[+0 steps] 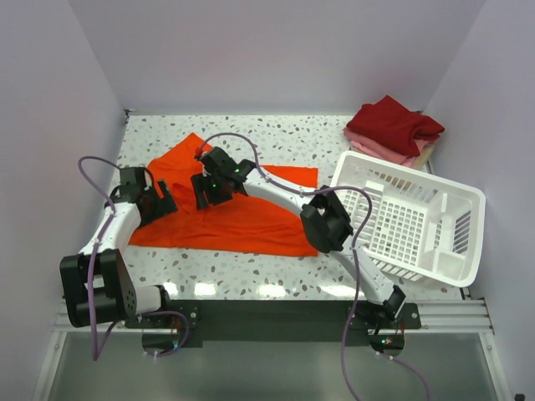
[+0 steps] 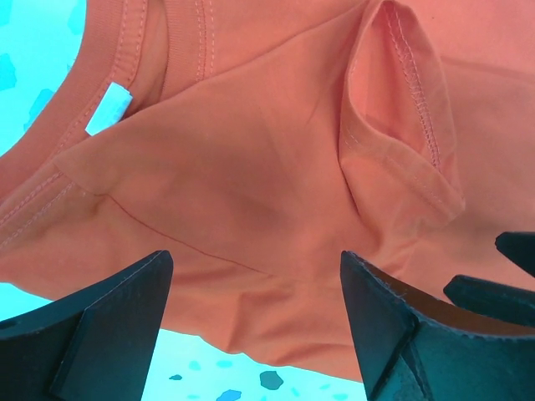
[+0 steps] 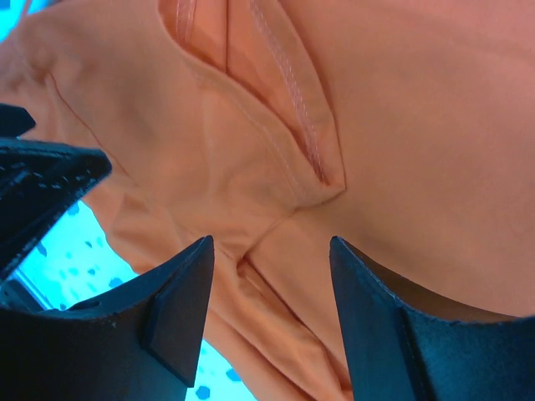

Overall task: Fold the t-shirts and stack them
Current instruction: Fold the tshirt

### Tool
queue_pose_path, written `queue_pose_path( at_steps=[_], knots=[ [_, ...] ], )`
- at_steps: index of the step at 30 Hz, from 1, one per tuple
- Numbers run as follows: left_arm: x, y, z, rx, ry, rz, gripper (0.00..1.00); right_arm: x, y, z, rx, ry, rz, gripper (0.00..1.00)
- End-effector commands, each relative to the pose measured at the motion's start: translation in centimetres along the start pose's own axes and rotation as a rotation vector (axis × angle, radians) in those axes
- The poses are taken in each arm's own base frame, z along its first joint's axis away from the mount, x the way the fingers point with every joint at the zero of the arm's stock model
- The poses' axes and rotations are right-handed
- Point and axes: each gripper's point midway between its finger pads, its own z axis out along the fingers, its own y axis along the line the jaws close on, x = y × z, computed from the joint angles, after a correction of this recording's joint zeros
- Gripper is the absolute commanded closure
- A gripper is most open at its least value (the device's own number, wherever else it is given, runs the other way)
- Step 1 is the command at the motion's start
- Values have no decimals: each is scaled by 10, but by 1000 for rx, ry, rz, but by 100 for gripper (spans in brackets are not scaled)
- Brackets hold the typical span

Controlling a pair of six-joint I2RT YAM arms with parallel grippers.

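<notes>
An orange-red t-shirt lay spread and rumpled on the speckled table, centre-left in the overhead view. A stack of folded shirts in dark red, pink and beige sat at upper right, behind a white lattice basket. The left gripper and right gripper hovered over the shirt's upper part, fingers spread apart and holding nothing. The thin cloth looked light, limp and quick to bunch. Its stitched sleeve hem appeared the firmest place to pinch.
</notes>
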Motion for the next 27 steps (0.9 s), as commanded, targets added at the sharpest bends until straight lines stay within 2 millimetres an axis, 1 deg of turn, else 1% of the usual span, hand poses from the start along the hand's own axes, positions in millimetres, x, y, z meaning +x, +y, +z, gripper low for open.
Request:
queue_pose_path(
  at_steps=[1, 4, 7, 9, 15, 19, 21, 23, 24, 27],
  knots=[
    [-3, -4, 7, 27, -15, 36, 14, -31, 12, 2, -8, -119, -7, 39],
    [-2, -4, 10, 27, -11, 22, 16, -27, 6, 11, 11, -115, -16, 42],
    [-4, -4, 14, 25, -12, 15, 19, -28, 4, 15, 19, -124, -31, 46],
    [-6, -6, 15, 27, -16, 13, 21, -29, 3, 16, 24, -131, -43, 47],
    [-10, -7, 18, 28, -25, 8, 23, -34, -1, 19, 44, -157, -56, 51],
    [-7, -3, 24, 13, -17, 5, 24, -35, -1, 21, 49, -169, -55, 54],
    [-8, -4, 26, 15, -23, 1, 25, -35, -1, 24, 52, -170, -55, 54],
    [-6, -3, 29, 14, -12, -1, 25, -34, -1, 25, 52, -168, -58, 56],
    [-5, -3, 29, 12, -9, 1, 25, -30, -3, 29, 57, -157, -56, 56],
    [-3, -2, 32, 7, 0, -4, 26, -27, -4, 32, 58, -147, -59, 59]
  ],
)
